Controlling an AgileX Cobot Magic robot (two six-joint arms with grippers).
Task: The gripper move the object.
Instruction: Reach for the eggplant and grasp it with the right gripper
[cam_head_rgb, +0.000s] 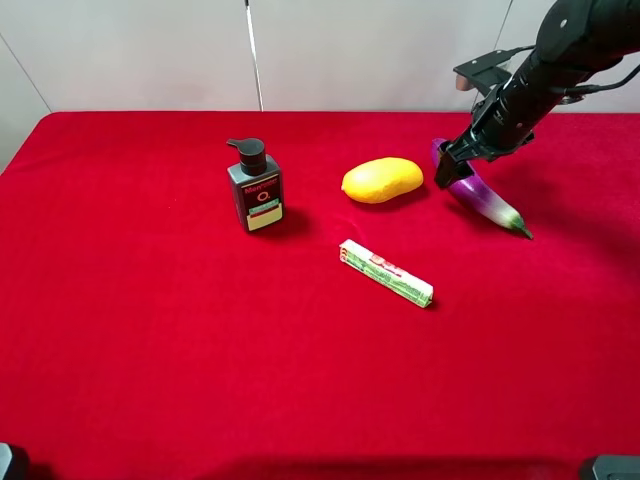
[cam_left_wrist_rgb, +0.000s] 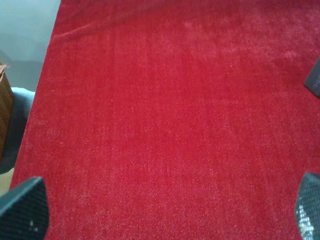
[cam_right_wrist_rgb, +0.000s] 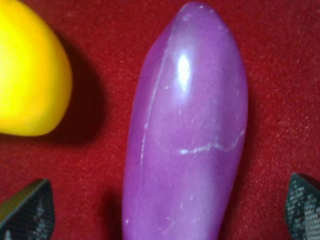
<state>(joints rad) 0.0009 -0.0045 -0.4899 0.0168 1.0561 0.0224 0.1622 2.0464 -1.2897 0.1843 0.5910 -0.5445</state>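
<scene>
I read the black two-fingered right end effector (cam_head_rgb: 452, 172) as released, straddling the long glossy purple eggplant (cam_head_rgb: 487, 198), upper right on the red cloth worktop (cam_head_rgb: 150, 330). Risk: the slick skin may slip toward the smooth yellow mango (cam_head_rgb: 382, 180).

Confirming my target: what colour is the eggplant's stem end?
The eggplant fades to white, tip green; exterior high view.

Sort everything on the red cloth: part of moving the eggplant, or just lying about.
In the job: eggplant; right gripper, open over it.
Lying about: yellow mango; pump bottle; green-and-white packet.
</scene>
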